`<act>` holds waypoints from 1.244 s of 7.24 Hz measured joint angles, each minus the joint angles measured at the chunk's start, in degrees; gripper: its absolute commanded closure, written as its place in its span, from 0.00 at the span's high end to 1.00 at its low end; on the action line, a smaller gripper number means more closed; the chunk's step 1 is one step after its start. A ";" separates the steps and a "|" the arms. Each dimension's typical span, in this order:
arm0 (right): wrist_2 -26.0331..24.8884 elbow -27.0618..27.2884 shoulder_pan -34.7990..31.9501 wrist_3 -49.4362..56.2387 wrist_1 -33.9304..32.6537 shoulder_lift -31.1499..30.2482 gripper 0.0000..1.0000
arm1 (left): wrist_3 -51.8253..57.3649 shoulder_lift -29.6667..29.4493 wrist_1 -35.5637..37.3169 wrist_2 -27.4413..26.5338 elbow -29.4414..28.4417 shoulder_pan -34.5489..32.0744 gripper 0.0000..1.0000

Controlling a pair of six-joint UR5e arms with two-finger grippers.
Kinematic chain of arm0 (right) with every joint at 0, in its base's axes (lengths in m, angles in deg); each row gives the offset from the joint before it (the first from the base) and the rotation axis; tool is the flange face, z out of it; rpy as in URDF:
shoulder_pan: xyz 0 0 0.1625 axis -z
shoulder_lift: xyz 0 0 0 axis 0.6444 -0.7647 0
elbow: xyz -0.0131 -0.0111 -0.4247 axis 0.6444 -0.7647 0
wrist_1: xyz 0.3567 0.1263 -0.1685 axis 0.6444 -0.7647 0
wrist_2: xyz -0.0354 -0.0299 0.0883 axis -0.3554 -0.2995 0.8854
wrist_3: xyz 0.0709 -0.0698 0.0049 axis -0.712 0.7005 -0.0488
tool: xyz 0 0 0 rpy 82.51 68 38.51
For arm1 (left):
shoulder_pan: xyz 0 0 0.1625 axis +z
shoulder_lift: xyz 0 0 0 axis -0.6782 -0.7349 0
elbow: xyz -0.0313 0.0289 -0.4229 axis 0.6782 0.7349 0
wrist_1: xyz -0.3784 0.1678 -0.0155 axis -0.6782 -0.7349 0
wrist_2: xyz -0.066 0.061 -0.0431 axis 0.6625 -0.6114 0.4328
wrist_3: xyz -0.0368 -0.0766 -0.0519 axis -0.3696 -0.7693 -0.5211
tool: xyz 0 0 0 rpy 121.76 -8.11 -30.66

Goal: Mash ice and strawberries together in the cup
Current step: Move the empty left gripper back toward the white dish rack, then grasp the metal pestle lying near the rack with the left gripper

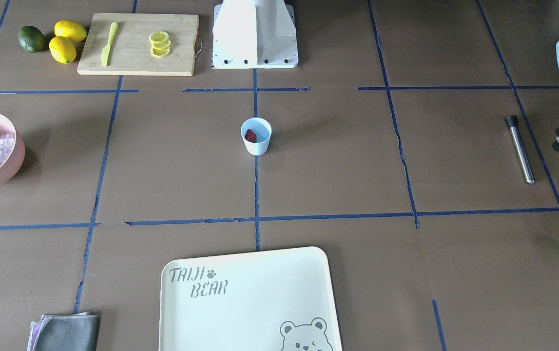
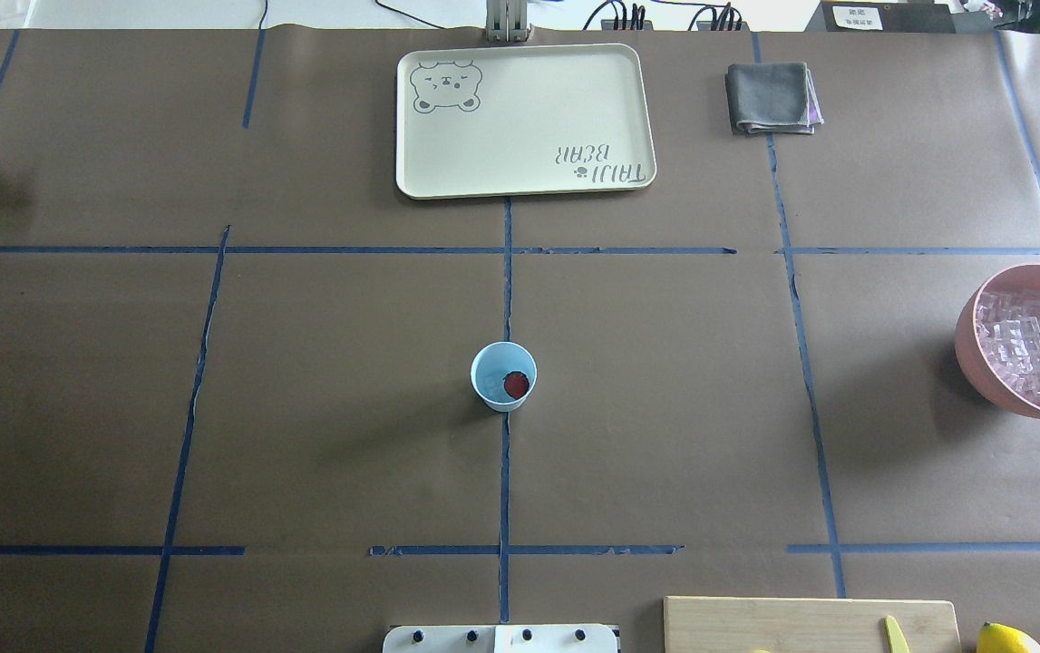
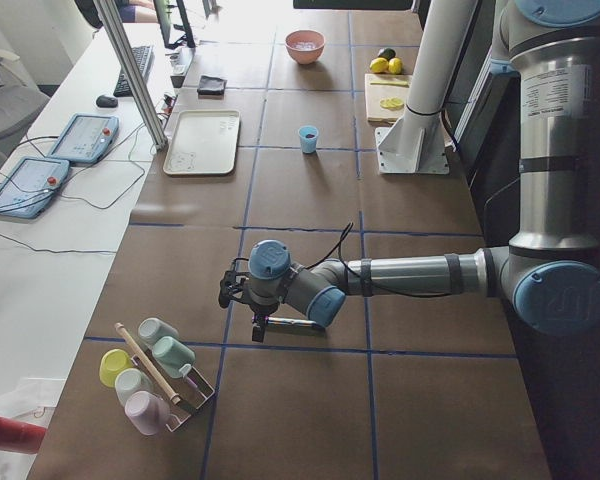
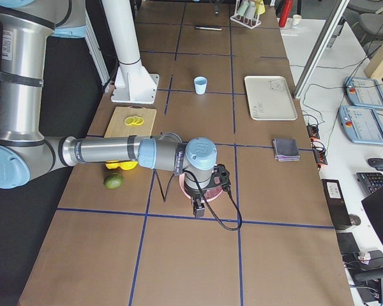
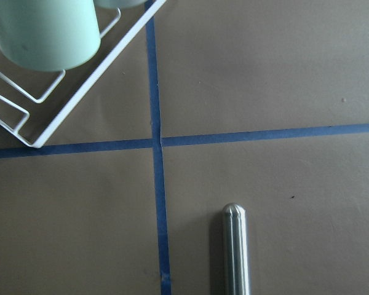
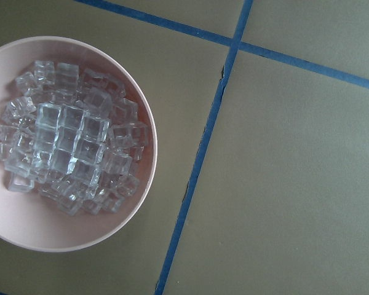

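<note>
The light-blue cup (image 2: 503, 376) stands at the table's middle with one red strawberry (image 2: 517, 384) inside it; the front-facing view shows the cup (image 1: 256, 136) and the strawberry (image 1: 251, 135) too. The ice (image 6: 67, 160) lies piled in a pink bowl (image 6: 144, 203) near the table's end. My right gripper (image 4: 207, 186) hangs over that bowl. My left gripper (image 3: 237, 296) hovers by a steel rod (image 5: 235, 252) with a black end (image 1: 511, 121). Neither wrist view shows fingers, but both grippers are wide open.
A cream tray (image 2: 524, 177) and a folded grey cloth (image 2: 772, 98) lie on the far side. A wooden board (image 1: 138, 46) carries lemon slices and a yellow knife, with lemons (image 1: 67, 41) and a lime (image 1: 32, 39) beside it. A wire rack (image 3: 175, 400) holds pastel cups.
</note>
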State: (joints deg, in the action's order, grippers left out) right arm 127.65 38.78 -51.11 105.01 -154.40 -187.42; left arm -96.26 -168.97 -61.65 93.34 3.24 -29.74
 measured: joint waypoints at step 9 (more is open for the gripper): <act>-0.14 -0.09 0.00 0.14 0.00 -0.35 1.00 | -3.23 -2.21 -5.75 -2.97 -6.97 9.20 0.59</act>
State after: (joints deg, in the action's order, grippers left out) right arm 127.52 38.69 -51.11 105.15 -154.40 -187.77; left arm -99.50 -171.18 -67.40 90.37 -3.73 -20.54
